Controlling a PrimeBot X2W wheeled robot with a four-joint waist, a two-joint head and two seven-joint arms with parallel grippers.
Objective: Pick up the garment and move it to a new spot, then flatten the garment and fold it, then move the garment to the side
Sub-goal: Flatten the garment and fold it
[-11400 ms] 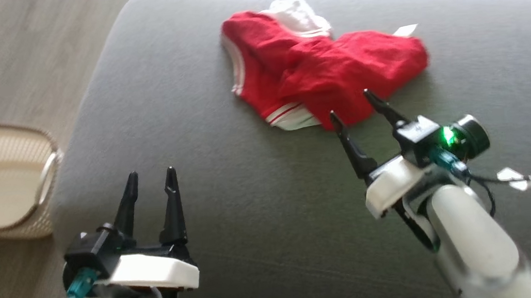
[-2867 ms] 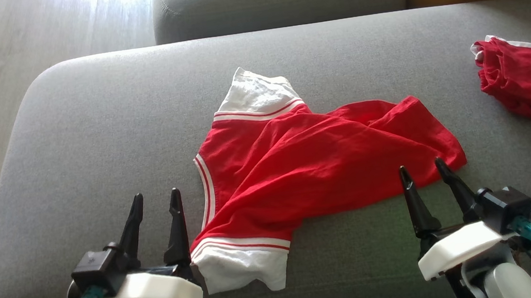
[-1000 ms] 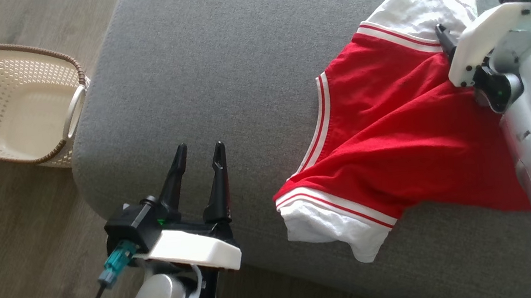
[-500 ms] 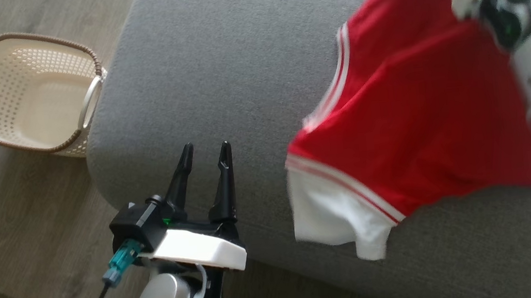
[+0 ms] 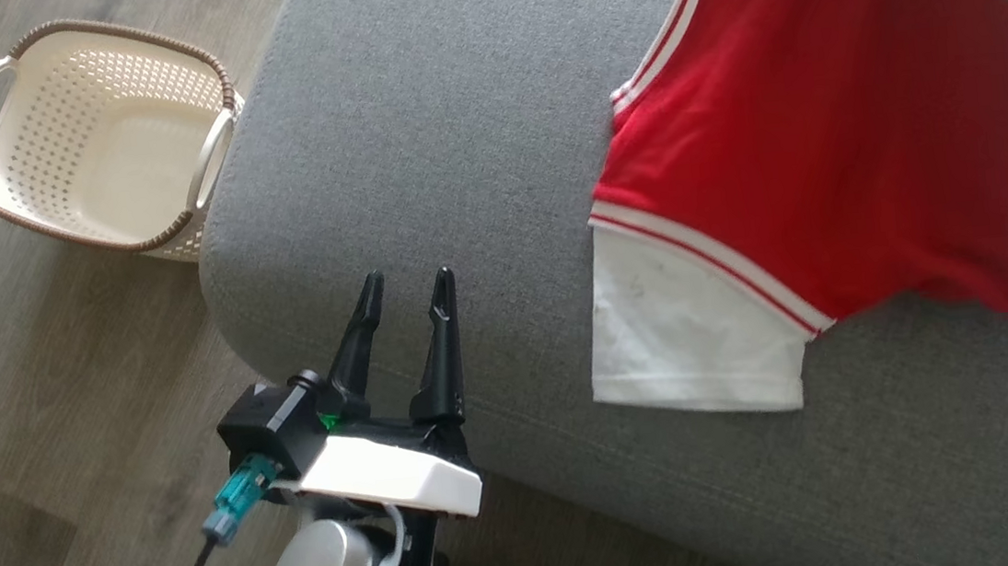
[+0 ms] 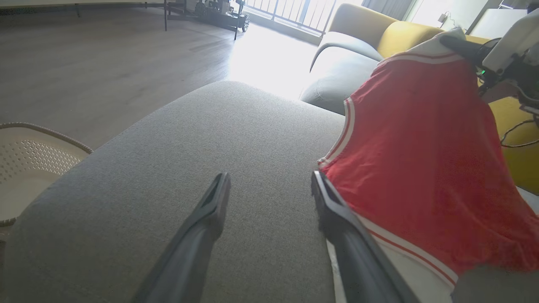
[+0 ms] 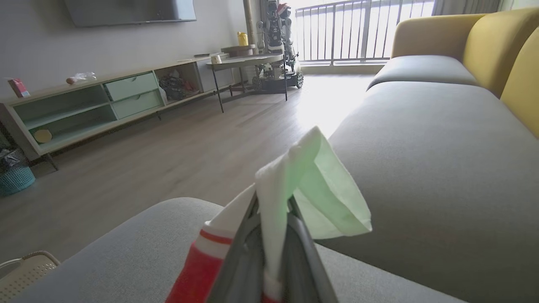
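My right gripper (image 7: 273,216) grips the garment (image 7: 313,189) by its white sleeve. My left gripper (image 5: 407,283) stands open, the garment just to its right.

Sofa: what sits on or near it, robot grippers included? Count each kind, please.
garment: 1
basket: 1
grippers: 2 (left gripper, open; right gripper, shut on the garment)
Total: 4

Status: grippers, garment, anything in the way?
Right gripper shut on white sleeve of red garment; left gripper open, empty. Garment hangs over gray sofa. Basket on floor beside sofa, not in the way.
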